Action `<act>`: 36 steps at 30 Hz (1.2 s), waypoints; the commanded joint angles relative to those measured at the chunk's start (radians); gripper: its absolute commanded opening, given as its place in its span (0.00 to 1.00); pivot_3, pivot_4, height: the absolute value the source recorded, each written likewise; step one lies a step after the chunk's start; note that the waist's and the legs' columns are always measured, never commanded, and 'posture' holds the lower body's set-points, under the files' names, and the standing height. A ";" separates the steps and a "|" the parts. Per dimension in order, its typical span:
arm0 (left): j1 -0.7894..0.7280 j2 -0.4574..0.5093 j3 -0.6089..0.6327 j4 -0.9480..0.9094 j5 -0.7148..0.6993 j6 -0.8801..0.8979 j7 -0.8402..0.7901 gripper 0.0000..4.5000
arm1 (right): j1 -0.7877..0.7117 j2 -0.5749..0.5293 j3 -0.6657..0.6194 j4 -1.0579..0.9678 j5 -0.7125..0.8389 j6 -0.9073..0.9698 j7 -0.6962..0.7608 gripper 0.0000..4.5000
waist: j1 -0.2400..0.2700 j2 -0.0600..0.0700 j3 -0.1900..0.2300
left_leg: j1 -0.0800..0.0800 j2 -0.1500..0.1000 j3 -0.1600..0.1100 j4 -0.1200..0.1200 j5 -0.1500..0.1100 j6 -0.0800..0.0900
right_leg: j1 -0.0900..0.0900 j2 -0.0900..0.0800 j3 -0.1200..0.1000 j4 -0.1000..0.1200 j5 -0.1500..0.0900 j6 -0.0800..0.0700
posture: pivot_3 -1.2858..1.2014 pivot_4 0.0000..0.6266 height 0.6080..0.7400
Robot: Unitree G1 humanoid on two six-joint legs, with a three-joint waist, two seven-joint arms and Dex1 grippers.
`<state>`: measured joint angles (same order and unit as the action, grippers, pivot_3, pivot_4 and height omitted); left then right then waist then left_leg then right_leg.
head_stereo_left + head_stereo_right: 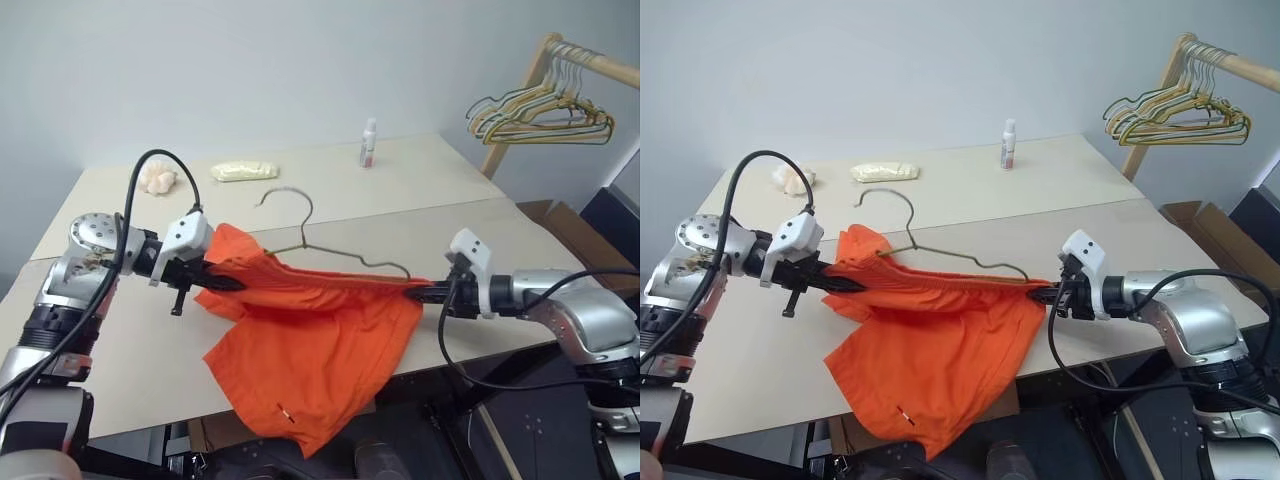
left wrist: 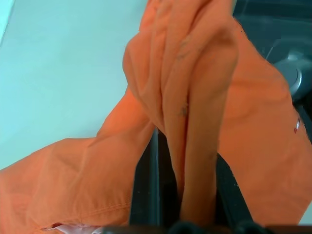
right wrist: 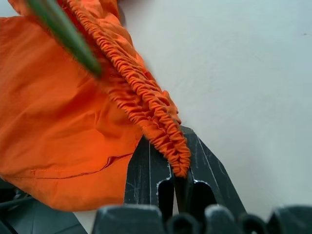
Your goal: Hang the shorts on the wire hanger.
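The orange shorts (image 1: 310,350) hang stretched by the elastic waistband between my two grippers, over the table's front edge, with the legs drooping below it. My left gripper (image 1: 225,283) is shut on the waistband's left end, fabric bunched over its fingers (image 2: 146,195). At the other end my right gripper (image 1: 420,292) is shut on the gathered band, pinched between its fingers (image 3: 146,175). The wire hanger (image 1: 301,243) sits partly inside the shorts' waistband with its hook pointing away. Its right arm runs along the waistband and its left side is hidden by the fabric.
On the beige table (image 1: 450,200) stand a small spray bottle (image 1: 368,143), a yellow packet (image 1: 244,171) and a peach-coloured lump (image 1: 158,179) at the far side. A wooden rack with a bunch of hangers (image 1: 545,115) stands at the right, with a cardboard box (image 1: 560,215) beneath.
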<state>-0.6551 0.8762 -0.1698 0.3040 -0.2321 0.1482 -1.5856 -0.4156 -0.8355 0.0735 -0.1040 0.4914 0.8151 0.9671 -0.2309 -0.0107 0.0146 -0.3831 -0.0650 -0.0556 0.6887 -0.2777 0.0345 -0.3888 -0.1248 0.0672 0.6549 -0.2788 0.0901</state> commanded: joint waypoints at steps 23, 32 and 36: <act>-0.042 0.030 -0.092 0.153 0.205 -0.160 0.114 0.00 | -0.077 -0.098 0.001 -0.125 -0.009 -0.066 0.117 0.01 | -0.001 0.000 0.000 | 0.000 0.000 0.000 0.000 0.000 0.000 | 0.000 0.000 -0.001 -0.002 0.000 0.000 | 0.43 0.00 1.00; -0.108 -0.057 -0.088 0.199 0.222 -0.169 0.153 0.00 | -0.129 -0.059 0.084 -0.170 -0.029 0.024 0.067 0.49 | -0.001 0.000 0.000 | -0.002 0.000 0.000 0.001 0.000 0.000 | 0.000 0.000 -0.001 -0.004 0.000 0.000 | 0.42 0.00 1.00; -0.129 -0.082 -0.076 0.227 0.225 -0.178 0.155 0.00 | -0.118 -0.060 0.057 -0.171 -0.027 0.041 0.048 0.80 | -0.001 0.000 0.000 | -0.003 0.000 0.000 0.002 0.000 0.001 | 0.000 0.000 -0.001 -0.005 0.000 0.000 | 0.42 0.00 1.00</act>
<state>-0.7473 0.7933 -0.2776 0.5317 0.0007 -0.0184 -1.4364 -0.5213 -0.8916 0.1733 -0.2542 0.4572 0.8472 1.0227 -0.2323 -0.0107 0.0147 -0.3860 -0.0651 -0.0558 0.6906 -0.2782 0.0353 -0.3893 -0.1253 0.0658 0.6501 -0.2788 0.0901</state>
